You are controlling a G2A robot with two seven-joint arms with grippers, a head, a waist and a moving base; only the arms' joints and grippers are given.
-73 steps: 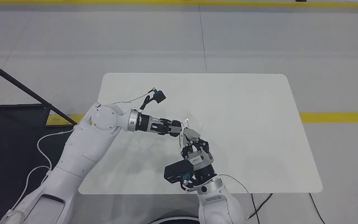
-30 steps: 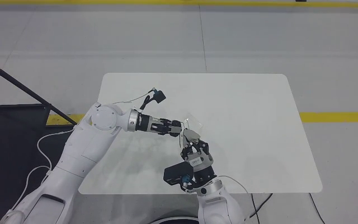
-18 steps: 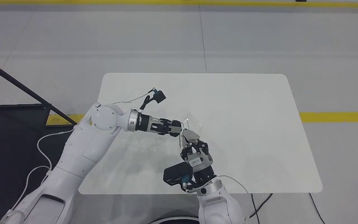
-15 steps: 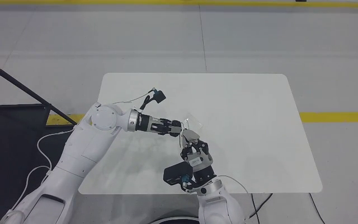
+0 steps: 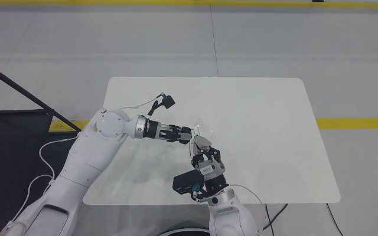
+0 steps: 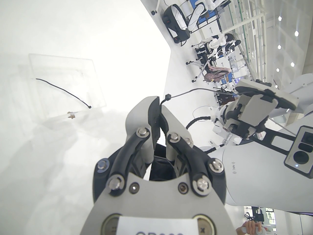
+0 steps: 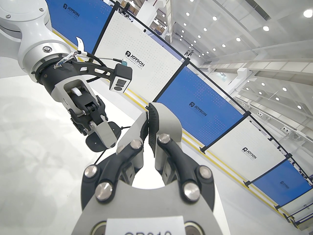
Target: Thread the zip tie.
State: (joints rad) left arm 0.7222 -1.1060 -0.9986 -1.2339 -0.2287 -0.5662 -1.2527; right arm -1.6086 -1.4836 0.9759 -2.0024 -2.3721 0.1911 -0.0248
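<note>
A thin black zip tie [image 6: 190, 91] spans the short gap between my two grippers above the middle of the white table [image 5: 266, 118]. My left gripper [image 6: 159, 103] is shut on it just behind its square head [image 6: 167, 97]. The strap runs on to my right gripper [image 6: 236, 94], whose fingers are closed on its far end. In the top view the left gripper [image 5: 189, 134] and the right gripper [image 5: 199, 140] nearly touch. In the right wrist view the right gripper [image 7: 149, 108] is closed, with the left gripper [image 7: 110, 135] close beside it.
A clear plastic sheet [image 6: 93, 74] lies flat on the table just beyond the grippers, with a second black zip tie [image 6: 63, 90] on it. It shows faintly in the top view as the clear sheet [image 5: 204, 126].
The right gripper has held still. The left arm has held still, and both grippers have stayed shut.
</note>
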